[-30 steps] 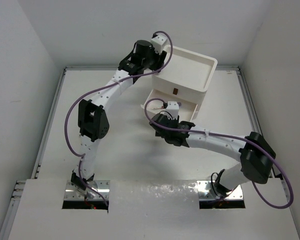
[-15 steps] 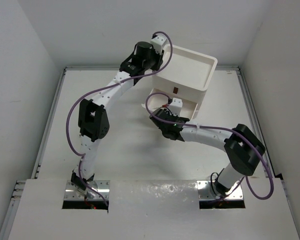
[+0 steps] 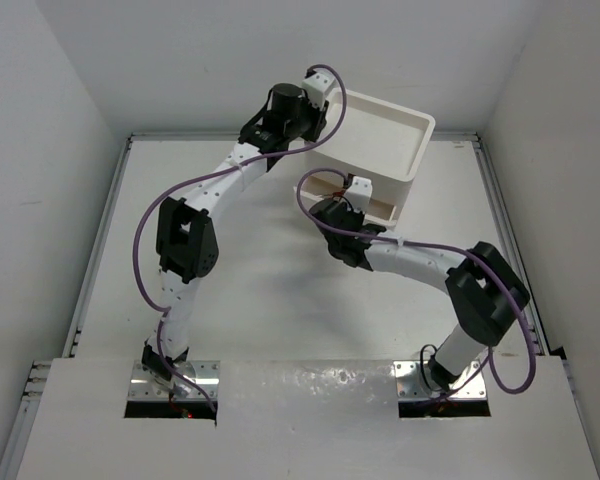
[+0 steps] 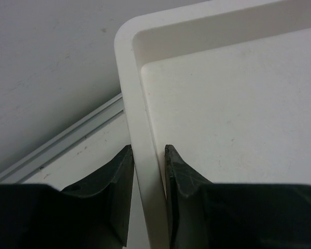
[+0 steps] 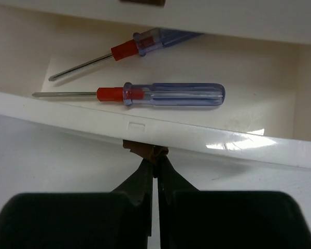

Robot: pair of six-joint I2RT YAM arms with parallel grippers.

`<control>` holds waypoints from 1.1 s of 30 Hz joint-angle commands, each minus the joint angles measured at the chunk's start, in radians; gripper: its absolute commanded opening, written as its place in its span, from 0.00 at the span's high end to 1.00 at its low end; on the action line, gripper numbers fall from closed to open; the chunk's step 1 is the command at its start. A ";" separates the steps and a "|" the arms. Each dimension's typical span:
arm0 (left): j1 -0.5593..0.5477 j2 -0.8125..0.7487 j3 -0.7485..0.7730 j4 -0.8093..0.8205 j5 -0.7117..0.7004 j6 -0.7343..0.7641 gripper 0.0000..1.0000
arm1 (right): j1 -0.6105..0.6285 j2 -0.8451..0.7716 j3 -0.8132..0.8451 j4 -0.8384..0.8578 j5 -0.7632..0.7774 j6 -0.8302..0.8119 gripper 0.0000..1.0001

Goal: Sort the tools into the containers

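Note:
Two screwdrivers with clear blue handles and red collars lie in an open white drawer: the nearer one in full view, the farther one partly under the unit. My right gripper is shut, its tips touching the drawer's small red-brown tab from the front. From above, the right gripper sits at the front of the white box-shaped unit, whose drawer stands only a little way out. My left gripper is shut on the rim of the unit's recessed top, at its back left corner.
The unit stands at the back of the white table, close to the rear wall and its metal rail. White walls enclose the table on both sides. The tab of the drawer above shows at the top edge of the right wrist view.
My right gripper has shut and moved forward toward the unit, and the open drawer has slid most of the way in. The left arm has stayed at the unit's back corner.

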 commanded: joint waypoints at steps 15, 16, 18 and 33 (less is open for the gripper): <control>0.002 0.031 0.014 -0.134 0.131 0.090 1.00 | -0.179 0.106 0.150 0.256 0.073 -0.130 0.87; 0.002 0.031 0.013 -0.132 0.133 0.085 1.00 | -0.179 0.101 0.127 0.250 0.049 -0.132 0.84; 0.002 0.031 0.016 -0.105 0.093 0.052 1.00 | -0.178 0.083 0.066 0.280 -0.067 -0.199 0.71; 0.002 0.023 0.027 -0.057 0.023 -0.007 1.00 | -0.113 0.242 0.203 0.085 0.006 -0.090 0.55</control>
